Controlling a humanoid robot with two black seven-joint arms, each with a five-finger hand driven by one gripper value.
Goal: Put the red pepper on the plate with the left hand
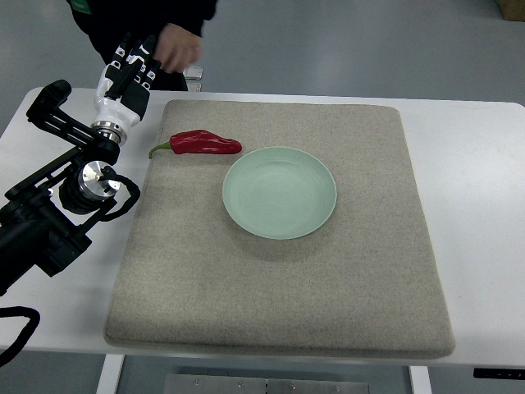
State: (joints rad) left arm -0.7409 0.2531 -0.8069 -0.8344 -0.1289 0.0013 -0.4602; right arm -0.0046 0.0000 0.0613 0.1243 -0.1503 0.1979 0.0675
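Observation:
A red pepper [203, 144] with a green stem lies on the beige mat [279, 271], just left of and above a pale green plate [280, 193]. The plate holds nothing. My left hand [131, 70] is raised over the table's far left corner, left of and beyond the pepper, with its fingers stretched out and holding nothing. The left arm [57, 197] comes in from the lower left edge. The right arm does not show.
A person in dark clothing stands at the far edge, one hand [178, 48] blurred just right of my left hand. The mat covers most of the white table [476, 205]. A black cable [16, 328] loops at the lower left.

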